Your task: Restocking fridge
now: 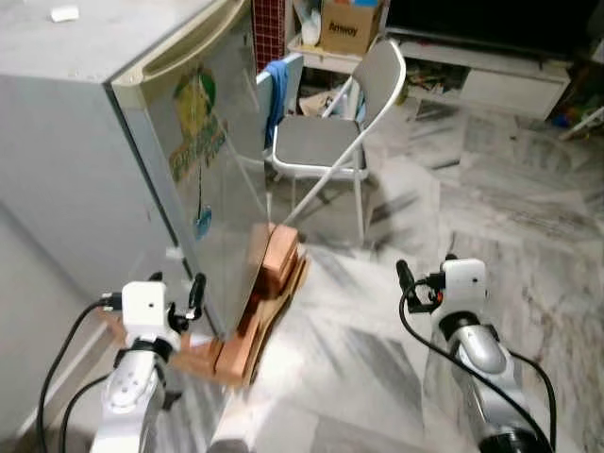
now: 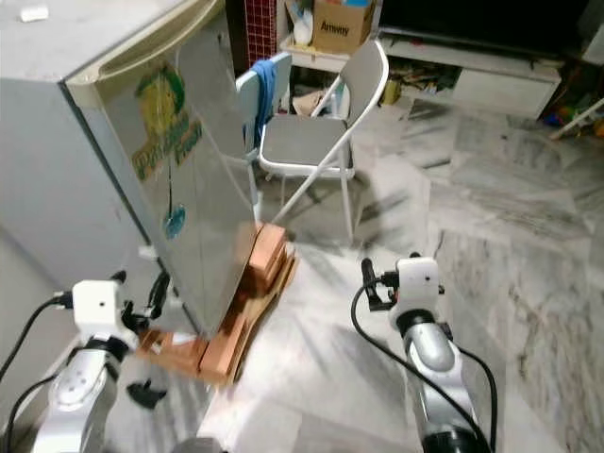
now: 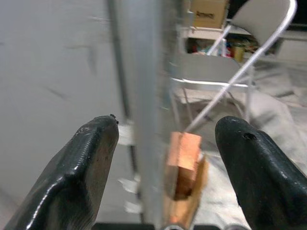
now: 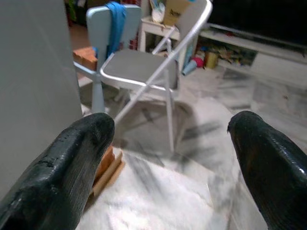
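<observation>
1. Nearest the camera, at the lower left of the left eye view, the left gripper point(image 1: 179, 293) is raised beside the bottom corner of the fridge point(image 1: 85, 160); in the left wrist view its black fingers point(image 3: 81, 172) stand wide apart with nothing between them, the fridge's door edge straight ahead.
2. At the lower right, the right gripper point(image 1: 406, 276) hovers over the marble floor point(image 1: 491, 217), away from the fridge; in the right wrist view its fingers point(image 4: 72, 163) are likewise spread and empty.
3. Filling the upper left of the frame, the grey fridge has its door point(image 1: 212, 160) shut, a cream handle strip point(image 1: 189, 42) along the top edge and a yellow-green sticker point(image 1: 196, 118) on the front.
4. A small white item point(image 1: 64, 13) lies on the fridge's top, too blurred to name.
5. The fridge stands on a stack of reddish bricks and wooden boards point(image 1: 264, 293) that sticks out below the door at lower centre.
6. Behind the fridge, at upper centre, a grey folding chair point(image 1: 335, 132) stands beside a small pale blue chair point(image 1: 288, 80) with a blue cloth point(image 1: 276, 90) draped over its back.
7. A cardboard box point(image 1: 351, 24) sits on a low shelf point(image 1: 316, 52) at the top of the frame.
</observation>
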Tool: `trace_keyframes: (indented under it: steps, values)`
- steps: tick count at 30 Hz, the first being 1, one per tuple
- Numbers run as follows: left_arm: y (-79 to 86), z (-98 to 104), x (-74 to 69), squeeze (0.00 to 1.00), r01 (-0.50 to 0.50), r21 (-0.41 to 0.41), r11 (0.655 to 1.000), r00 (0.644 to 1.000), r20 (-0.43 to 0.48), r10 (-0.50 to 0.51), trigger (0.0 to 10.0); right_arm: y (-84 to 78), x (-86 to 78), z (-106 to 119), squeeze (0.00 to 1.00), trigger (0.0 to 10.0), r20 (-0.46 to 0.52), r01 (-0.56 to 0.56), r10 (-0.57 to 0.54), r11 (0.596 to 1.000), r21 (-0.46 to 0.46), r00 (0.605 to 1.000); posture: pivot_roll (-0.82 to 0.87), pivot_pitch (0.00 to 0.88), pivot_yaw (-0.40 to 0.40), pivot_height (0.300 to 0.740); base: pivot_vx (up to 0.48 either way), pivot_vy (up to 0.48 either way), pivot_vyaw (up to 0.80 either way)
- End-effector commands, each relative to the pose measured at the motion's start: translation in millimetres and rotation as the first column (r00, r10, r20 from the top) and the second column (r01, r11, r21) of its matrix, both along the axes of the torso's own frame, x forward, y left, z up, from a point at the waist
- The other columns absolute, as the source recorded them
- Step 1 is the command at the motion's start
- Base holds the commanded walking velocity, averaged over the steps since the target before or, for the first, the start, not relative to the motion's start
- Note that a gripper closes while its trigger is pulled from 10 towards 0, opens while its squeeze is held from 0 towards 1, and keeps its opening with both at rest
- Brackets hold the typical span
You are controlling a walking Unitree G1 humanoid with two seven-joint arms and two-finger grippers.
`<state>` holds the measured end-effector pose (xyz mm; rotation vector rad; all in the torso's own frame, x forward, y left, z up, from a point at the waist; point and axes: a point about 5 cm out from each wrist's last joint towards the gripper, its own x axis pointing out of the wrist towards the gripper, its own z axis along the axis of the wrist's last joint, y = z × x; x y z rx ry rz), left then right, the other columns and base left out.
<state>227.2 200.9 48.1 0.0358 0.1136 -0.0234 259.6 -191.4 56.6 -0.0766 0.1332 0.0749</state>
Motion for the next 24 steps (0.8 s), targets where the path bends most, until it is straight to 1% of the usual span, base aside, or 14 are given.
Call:
trace_keyframes:
  steps: [1,10,12,17,18,24]
  values:
    - [7.2,0.6,-0.5,0.00,-0.014,0.005,1.000,1.000,-0.004,0.014,10.0,9.2,2.2,1.4,0.00,10.0,0.007,-0.025,0.024,1.000,0.011,1.000,0.10,0.000,-0.008,0.740,0.000,0.000,0.00]
    - [9.0,-0.1,-0.3,0.00,-0.020,0.003,1.000,1.000,-0.013,0.021,10.0,9.4,1.8,0.3,0.00,10.0,0.000,-0.022,0.022,1.000,0.012,1.000,0.10,0.004,-0.006,0.740,0.000,0.000,0.00]
    - [9.8,-0.3,0.0,0.00,-0.021,0.006,1.000,1.000,-0.015,0.021,10.0,9.4,1.7,-0.1,0.00,10.0,-0.003,-0.022,0.022,1.000,0.012,1.000,0.10,0.005,-0.007,0.740,0.000,0.000,-0.80]
    - [10.6,1.0,1.7,0.00,-0.011,0.010,1.000,1.000,-0.007,0.011,10.0,9.9,1.4,-0.3,0.00,10.0,-0.004,-0.021,0.021,1.000,0.012,1.000,0.09,0.006,-0.005,0.740,0.000,0.311,-0.72]
    - [10.3,1.1,1.8,0.00,-0.009,0.010,1.000,1.000,-0.006,0.009,10.0,9.9,1.2,-0.2,0.00,10.0,-0.003,-0.022,0.022,1.000,0.012,1.000,0.09,0.007,-0.005,0.740,0.000,0.469,0.00]
    - [7.5,0.0,0.9,0.00,0.002,0.007,1.000,1.000,-0.010,-0.002,10.0,10.0,0.2,0.2,0.00,10.0,-0.002,-0.024,0.024,1.000,0.010,1.000,0.09,0.009,-0.008,0.740,0.000,0.000,0.00]
